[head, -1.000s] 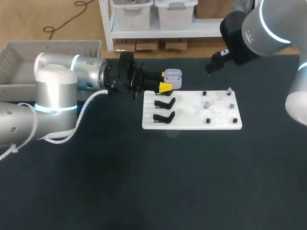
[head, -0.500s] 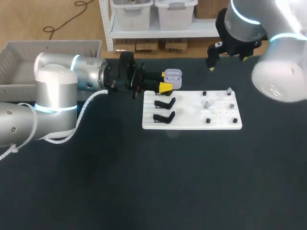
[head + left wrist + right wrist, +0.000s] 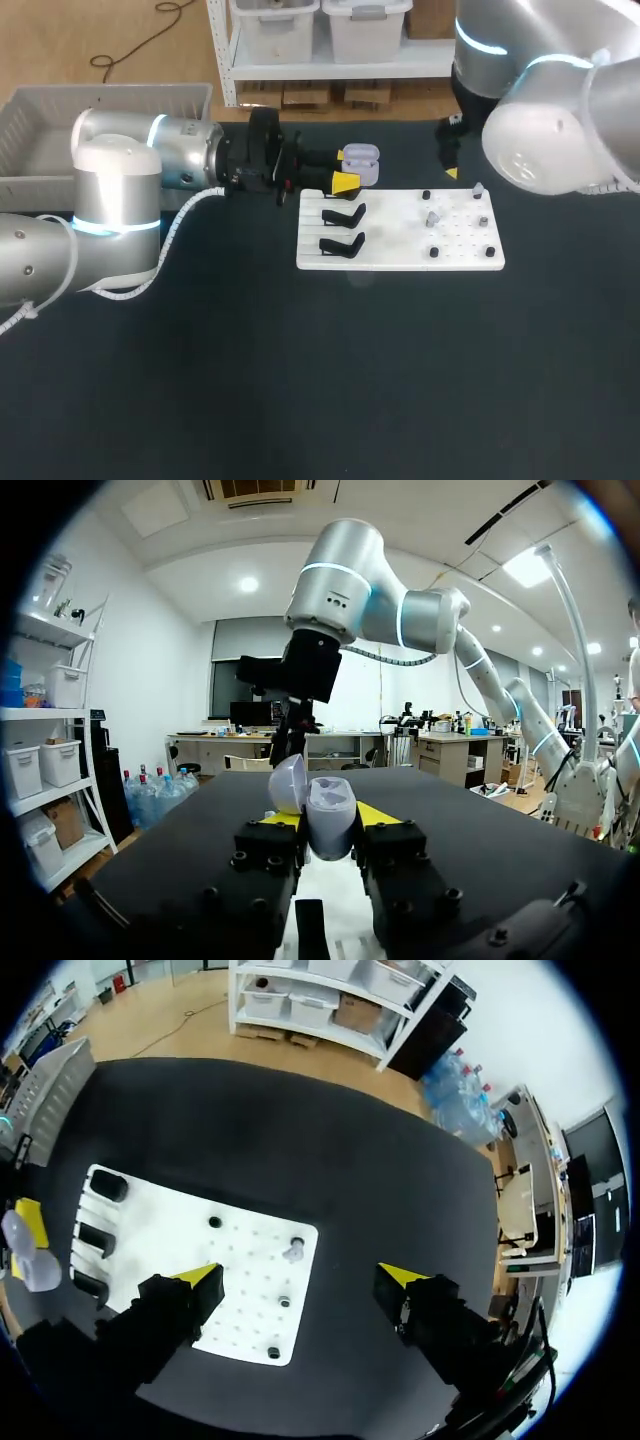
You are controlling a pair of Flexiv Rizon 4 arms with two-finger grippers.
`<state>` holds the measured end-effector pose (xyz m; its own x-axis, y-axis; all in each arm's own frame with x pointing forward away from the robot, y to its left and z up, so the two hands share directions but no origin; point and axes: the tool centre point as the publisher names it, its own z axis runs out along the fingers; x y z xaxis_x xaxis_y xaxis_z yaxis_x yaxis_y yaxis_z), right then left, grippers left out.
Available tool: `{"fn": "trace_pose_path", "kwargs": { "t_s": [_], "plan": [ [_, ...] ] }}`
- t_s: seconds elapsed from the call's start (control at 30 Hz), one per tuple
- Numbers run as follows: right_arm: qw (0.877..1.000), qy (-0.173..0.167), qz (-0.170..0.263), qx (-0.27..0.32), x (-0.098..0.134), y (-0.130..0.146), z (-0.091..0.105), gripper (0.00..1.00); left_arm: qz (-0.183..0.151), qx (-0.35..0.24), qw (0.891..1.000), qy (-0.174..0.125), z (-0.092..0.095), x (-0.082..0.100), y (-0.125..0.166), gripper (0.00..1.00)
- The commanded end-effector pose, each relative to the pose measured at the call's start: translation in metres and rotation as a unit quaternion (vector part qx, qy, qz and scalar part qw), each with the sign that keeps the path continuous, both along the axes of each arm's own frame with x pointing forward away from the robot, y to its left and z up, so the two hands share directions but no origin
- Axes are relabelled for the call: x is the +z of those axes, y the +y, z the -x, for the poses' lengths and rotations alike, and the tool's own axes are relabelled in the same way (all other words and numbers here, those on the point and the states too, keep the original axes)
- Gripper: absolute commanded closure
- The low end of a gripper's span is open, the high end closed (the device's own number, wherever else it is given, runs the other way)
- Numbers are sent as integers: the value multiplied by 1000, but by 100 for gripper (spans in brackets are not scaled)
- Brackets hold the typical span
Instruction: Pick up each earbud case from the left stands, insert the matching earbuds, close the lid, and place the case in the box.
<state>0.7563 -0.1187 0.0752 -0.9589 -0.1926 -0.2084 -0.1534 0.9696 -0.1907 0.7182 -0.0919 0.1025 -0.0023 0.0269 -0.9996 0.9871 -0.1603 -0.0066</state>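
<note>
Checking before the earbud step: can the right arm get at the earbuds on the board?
Probably yes: the right gripper hovers open above the board, with nothing between it and the earbuds.

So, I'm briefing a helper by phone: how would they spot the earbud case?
Find the white board mid-table. By its far left corner, the left hand grips a pale lilac case with its lid open. The stands beside it are black and empty; the case is the only pale, rounded thing there.
</note>
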Motion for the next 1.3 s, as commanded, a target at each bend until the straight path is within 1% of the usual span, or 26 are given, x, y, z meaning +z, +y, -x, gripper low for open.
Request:
{"fn": "trace_pose_path", "kwargs": {
  "t_s": [0.03,0.23,0.3,0.37,0.47,0.53,0.6,0.63,0.67,0.7,0.83,1.0,1.3],
  "plan": [
    [1000,-4,12,-2,-10,-3,2,0,-1,0,1000,0,0,0,0,100],
    [1000,-4,21,2,-19,-2,3,14,-1,0,1000,0,0,0,0,100],
    [1000,-5,23,8,-20,-1,2,17,-1,0,1000,0,0,0,0,100],
    [1000,-6,25,17,-22,1,1,27,-1,0,1000,0,0,0,0,100],
    [999,-5,29,27,-23,3,-1,37,-1,0,1000,0,0,0,0,100],
    [999,-1,27,32,-24,4,-3,36,-1,0,1000,0,0,0,0,100],
    [999,2,33,38,-29,5,-3,43,-1,0,1000,0,0,0,0,100],
    [999,3,35,40,-31,5,-3,52,-1,0,1000,0,0,0,0,100],
    [998,4,39,42,-33,6,-3,54,-1,0,1000,0,0,0,0,100],
    [998,4,40,43,-35,6,-3,55,-1,0,1000,0,0,0,0,100],
    [998,9,42,42,-41,5,-3,52,-1,0,1000,0,0,0,0,100],
    [998,16,48,45,-49,5,-1,53,-1,0,1000,0,0,0,0,100],
    [997,14,63,31,-59,-2,-5,53,-1,0,1000,0,0,0,0,100]
  ]
}}
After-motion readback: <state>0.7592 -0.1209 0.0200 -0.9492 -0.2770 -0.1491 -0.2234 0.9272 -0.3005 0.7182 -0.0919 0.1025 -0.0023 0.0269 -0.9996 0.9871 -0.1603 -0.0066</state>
